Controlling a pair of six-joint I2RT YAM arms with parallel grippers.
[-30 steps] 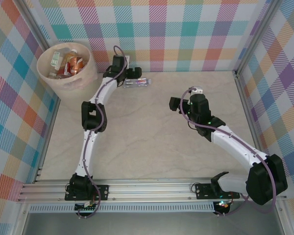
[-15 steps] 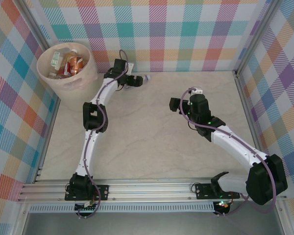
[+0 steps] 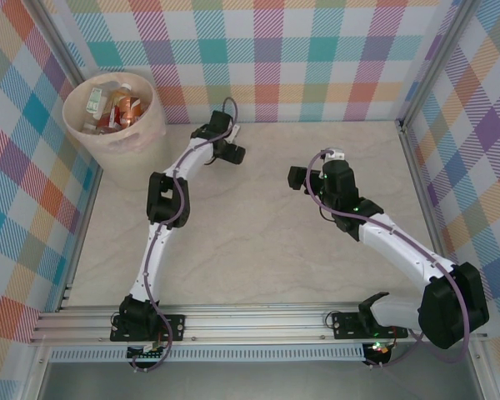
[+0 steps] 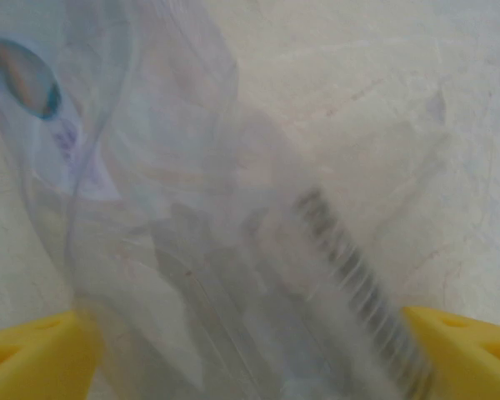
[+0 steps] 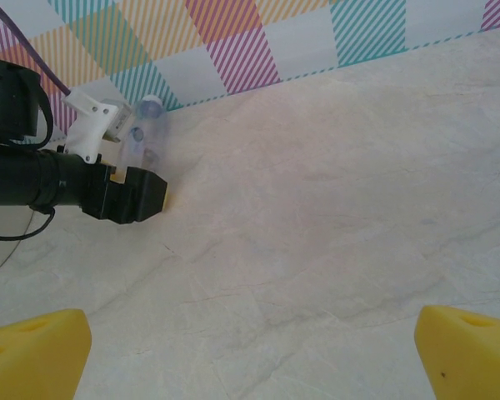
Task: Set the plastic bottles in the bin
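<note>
A clear crushed plastic bottle lies on the table between the yellow pads of my left gripper, and both pads are starting to close on it. Seen from above, my left gripper sits over that bottle near the back wall, to the right of the bin. The pale pink-beige bin holds several plastic bottles. In the right wrist view the bottle stands out behind the left gripper. My right gripper hangs open over bare table, nothing between its fingers.
The checked back wall runs close behind the left gripper. Metal frame posts edge the table on both sides. Marble tabletop lies open between the two arms.
My left arm has come down onto the lying bottle, and its jaws have begun to close on it. The right arm has not moved.
</note>
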